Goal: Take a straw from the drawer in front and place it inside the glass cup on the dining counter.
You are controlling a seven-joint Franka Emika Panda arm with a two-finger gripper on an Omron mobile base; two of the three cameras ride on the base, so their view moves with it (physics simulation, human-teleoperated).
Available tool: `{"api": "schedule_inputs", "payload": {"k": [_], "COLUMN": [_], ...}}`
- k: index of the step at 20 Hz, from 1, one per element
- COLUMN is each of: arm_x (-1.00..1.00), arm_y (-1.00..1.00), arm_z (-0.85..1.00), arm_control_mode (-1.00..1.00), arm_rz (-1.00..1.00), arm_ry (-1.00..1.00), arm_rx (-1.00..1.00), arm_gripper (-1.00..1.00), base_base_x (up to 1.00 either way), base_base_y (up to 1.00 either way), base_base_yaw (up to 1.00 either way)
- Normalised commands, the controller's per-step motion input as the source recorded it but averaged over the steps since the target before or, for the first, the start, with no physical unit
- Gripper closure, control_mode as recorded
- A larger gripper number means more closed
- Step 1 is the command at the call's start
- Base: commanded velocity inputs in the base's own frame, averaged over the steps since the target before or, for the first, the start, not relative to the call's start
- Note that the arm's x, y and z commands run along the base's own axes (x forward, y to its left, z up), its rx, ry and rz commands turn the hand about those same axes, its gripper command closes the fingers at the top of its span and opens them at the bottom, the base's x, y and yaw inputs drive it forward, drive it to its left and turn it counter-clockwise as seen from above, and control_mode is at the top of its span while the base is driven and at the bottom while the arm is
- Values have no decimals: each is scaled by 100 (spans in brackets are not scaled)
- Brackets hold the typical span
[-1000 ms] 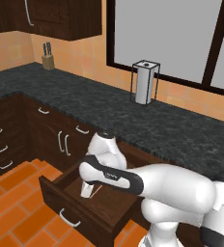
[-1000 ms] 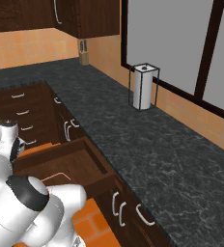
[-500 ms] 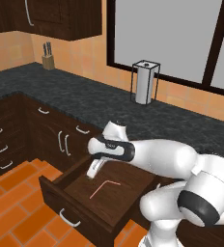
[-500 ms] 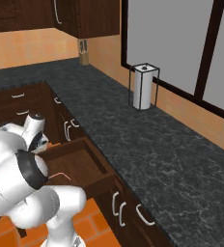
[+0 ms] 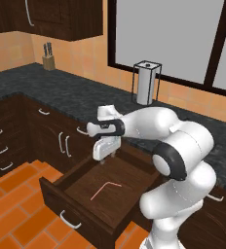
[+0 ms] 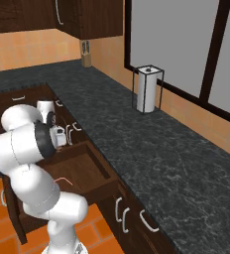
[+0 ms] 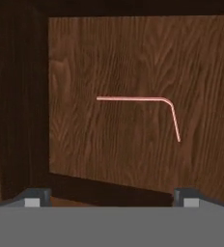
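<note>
Dark-wood kitchen, black granite counter (image 5: 61,99) along the wall, orange tile floor below. Drawer (image 5: 100,187) pulled well out under the counter edge, bed bare but for the straw (image 5: 105,189). Gripper (image 5: 106,156) poised above the drawer's back part, pointing down, tips spread wide and pinching nothing. Straw lying flat on the drawer bottom, below and ahead of the tips, apart from them, bent end kinked off to one side. In the hand view, straw (image 7: 147,108) centred between the two tips, long leg running across the line of sight, along the line on which the jaws close, not crosswise to it. Wide spread probably kept for clearance over so thin a target. Still to do, by judgement: lowering to the wood, closing on the long leg, lifting clear of the drawer walls. Risk: straw this thin, flat on wood, may slip or roll from the pads. Paper-towel holder (image 5: 145,82) beyond the arm, knife block (image 5: 47,57) far off in the corner.
</note>
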Motion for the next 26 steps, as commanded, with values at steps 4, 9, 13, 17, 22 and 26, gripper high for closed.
{"api": "schedule_inputs", "payload": {"k": [4, 9, 13, 17, 22, 26], "arm_x": [0, 11, 1, 6, 27, 24], "arm_y": [-90, -16, 36, 24, -1, -1], "arm_z": [-40, -67, -47, -34, -54, -53], "arm_control_mode": [-100, -100, -100, -100, -100, -100], "arm_rz": [12, 23, 26, 17, 10, 4], "arm_ry": [-15, -8, 0, 0, -3, 0], "arm_rx": [-2, -1, -15, -6, 0, 0], "arm_gripper": [-100, -100, -100, -100, -100, -100], "base_base_x": [0, 0, 0, 0, 0, 0], "base_base_y": [0, 0, 0, 0, 0, 0], "base_base_yaw": [0, 0, 0, 0, 0, 0]}}
